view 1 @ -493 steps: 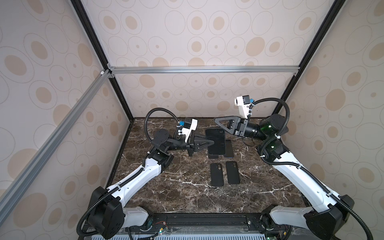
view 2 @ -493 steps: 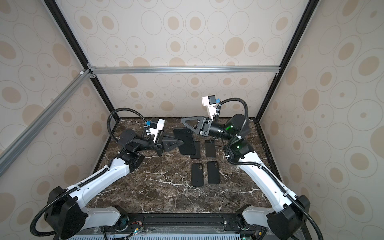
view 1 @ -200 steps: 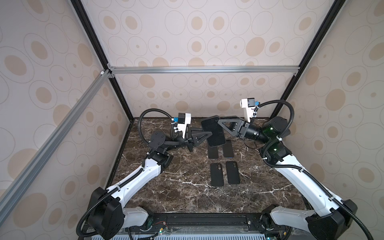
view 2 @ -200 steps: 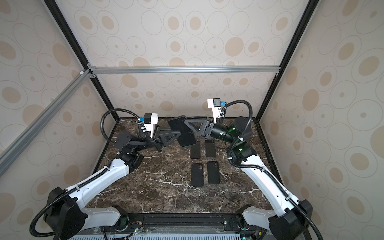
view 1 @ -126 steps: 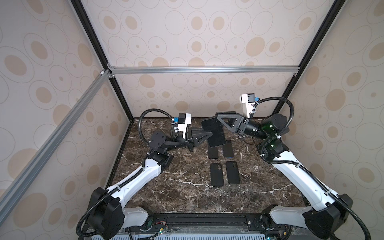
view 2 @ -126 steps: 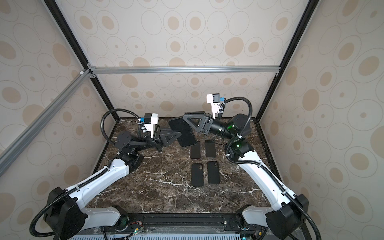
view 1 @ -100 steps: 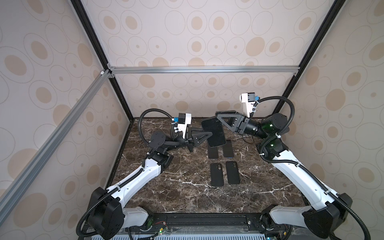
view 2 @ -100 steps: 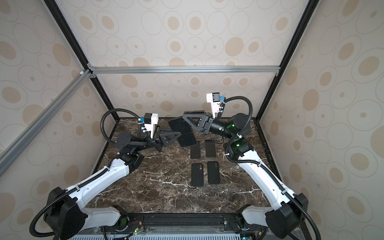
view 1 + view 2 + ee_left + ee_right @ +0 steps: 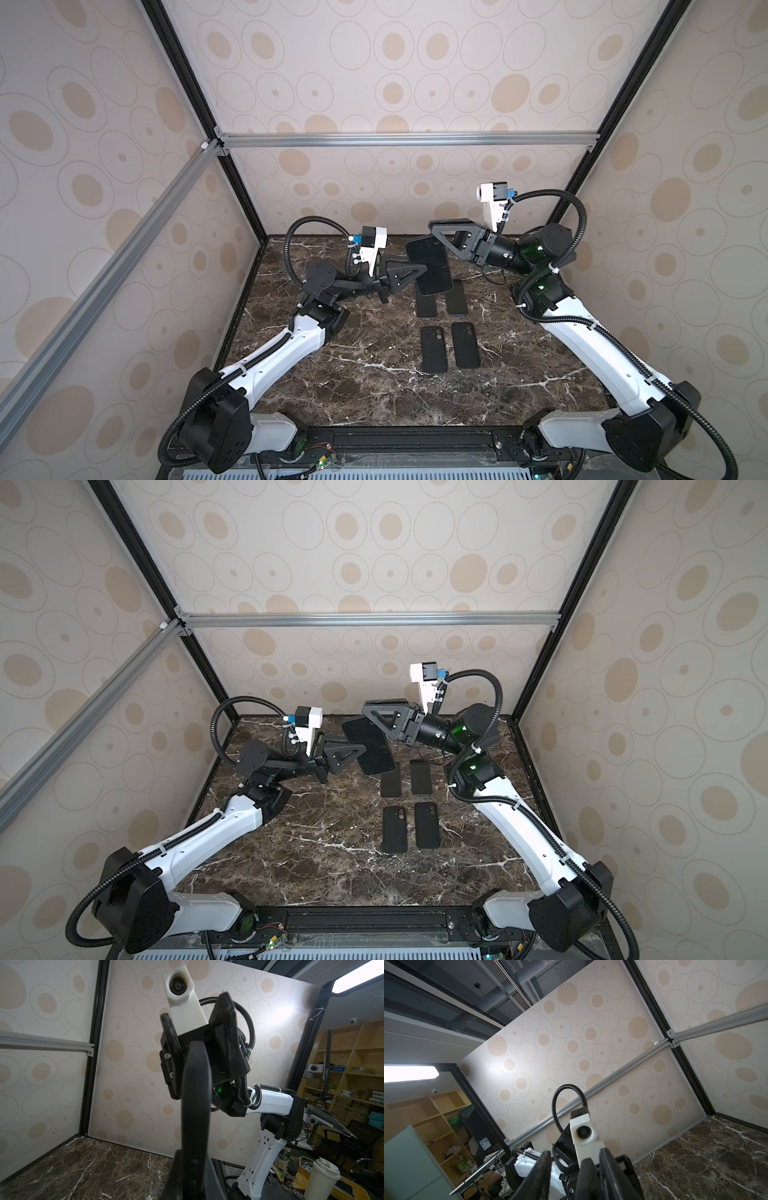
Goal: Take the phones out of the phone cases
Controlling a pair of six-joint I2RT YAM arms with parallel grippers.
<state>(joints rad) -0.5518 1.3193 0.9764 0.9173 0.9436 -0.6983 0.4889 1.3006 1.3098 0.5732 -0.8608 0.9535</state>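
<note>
We see L gripper [image 9: 417,271] clamped on the black rectangular cased phone [image 9: 434,266] by 1 long edge, mid-air. R gripper [image 9: 435,235] straddles its far end, jaws apart, not yet touching.

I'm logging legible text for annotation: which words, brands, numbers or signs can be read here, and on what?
No text reads clearly anywhere.
Left wrist view, bottle label: pale characters on green, too blurred to read.
Right wrist view, blue-and-white sticker on a dark panel: too small to read.
Top views, held phone: no marking visible.
</note>
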